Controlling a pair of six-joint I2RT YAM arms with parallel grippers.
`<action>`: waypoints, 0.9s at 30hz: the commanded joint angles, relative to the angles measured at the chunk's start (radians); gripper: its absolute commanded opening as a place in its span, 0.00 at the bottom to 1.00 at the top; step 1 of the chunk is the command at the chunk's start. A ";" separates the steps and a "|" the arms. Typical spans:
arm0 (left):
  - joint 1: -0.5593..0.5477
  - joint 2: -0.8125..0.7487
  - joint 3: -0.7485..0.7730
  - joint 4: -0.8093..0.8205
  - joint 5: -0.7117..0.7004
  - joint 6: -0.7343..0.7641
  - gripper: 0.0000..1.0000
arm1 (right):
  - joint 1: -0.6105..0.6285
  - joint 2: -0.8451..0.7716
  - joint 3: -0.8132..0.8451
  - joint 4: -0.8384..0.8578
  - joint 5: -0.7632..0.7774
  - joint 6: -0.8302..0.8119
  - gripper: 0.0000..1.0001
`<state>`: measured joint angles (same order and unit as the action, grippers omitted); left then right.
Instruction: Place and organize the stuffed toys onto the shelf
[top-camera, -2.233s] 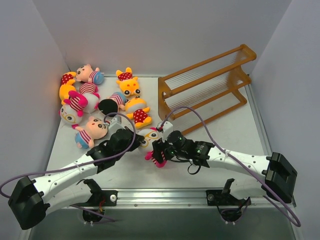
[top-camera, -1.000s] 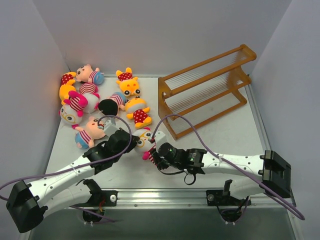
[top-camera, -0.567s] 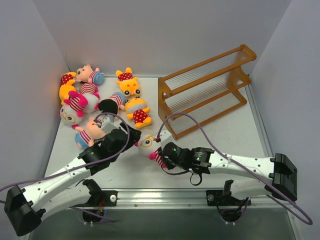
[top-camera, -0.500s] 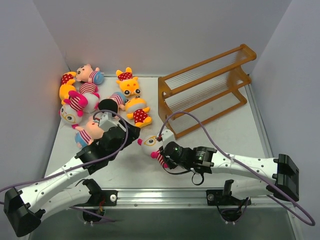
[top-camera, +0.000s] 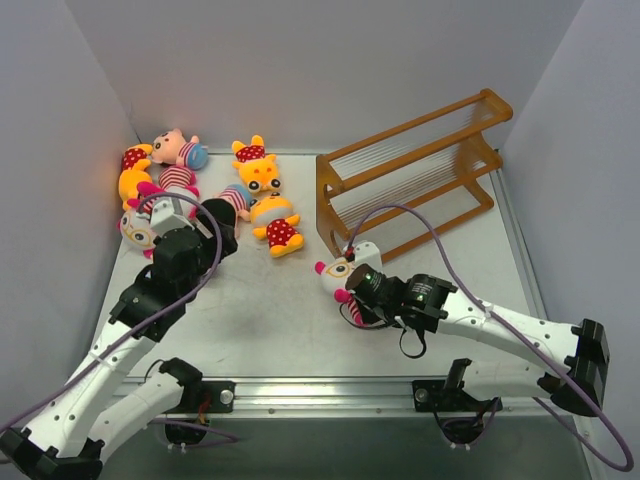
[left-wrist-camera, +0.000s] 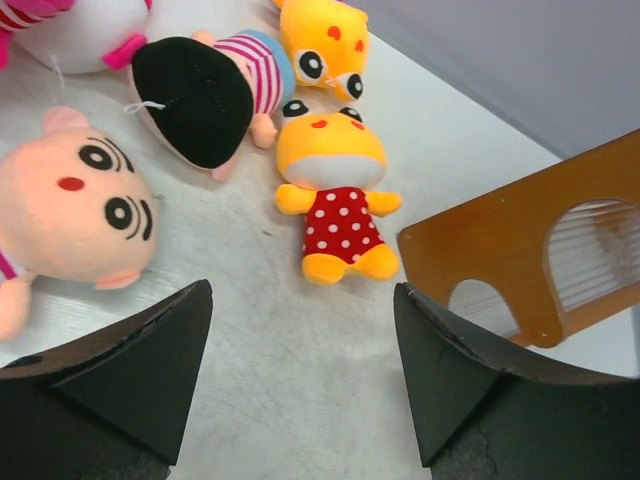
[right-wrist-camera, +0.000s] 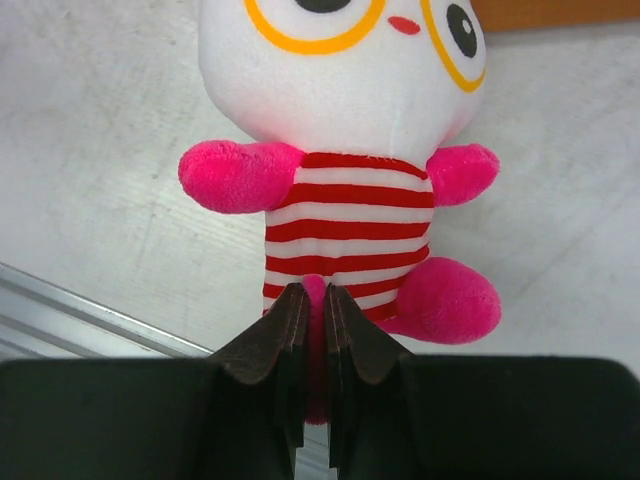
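Observation:
My right gripper (top-camera: 352, 287) (right-wrist-camera: 312, 300) is shut on one magenta leg of a white-faced stuffed toy (top-camera: 338, 272) (right-wrist-camera: 345, 130) in a red-striped shirt, held just in front of the shelf's near left corner. The shelf (top-camera: 330, 190) (left-wrist-camera: 520, 250), an orange-brown rack with thin pale rods, stands slanted at the back right with nothing on it. My left gripper (top-camera: 220, 238) (left-wrist-camera: 300, 350) is open and holds nothing, hovering beside the toy pile. Ahead of it lie a yellow bear (left-wrist-camera: 335, 200) (top-camera: 276, 228), a black-haired striped boy (left-wrist-camera: 200, 100) and a peach-faced boy (left-wrist-camera: 70, 210).
More stuffed toys lie at the back left: a second yellow bear (top-camera: 258, 170), a peach-faced boy (top-camera: 178, 150), a magenta-limbed striped one (top-camera: 148, 210) and another bear (top-camera: 133, 170). Grey walls close in the table (top-camera: 260, 320) on three sides.
My left gripper opened, let go of the white-faced toy and drew back left toward the pile. My right gripper shut on that toy's leg and carried it right toward the shelf.

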<state>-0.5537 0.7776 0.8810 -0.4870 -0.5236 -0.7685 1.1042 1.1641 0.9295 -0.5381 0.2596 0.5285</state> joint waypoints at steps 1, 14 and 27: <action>0.084 -0.011 0.035 -0.042 0.129 0.121 0.81 | -0.056 -0.050 0.066 -0.138 0.055 0.030 0.00; 0.222 -0.004 0.029 0.002 0.263 0.351 0.85 | -0.372 -0.078 0.036 -0.019 0.013 -0.099 0.00; 0.144 -0.092 0.003 0.039 0.152 0.540 0.85 | -0.648 0.103 0.094 0.141 0.013 -0.394 0.00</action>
<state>-0.3870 0.7208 0.8814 -0.5053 -0.3180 -0.2897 0.5011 1.2201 0.9657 -0.4236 0.2306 0.2867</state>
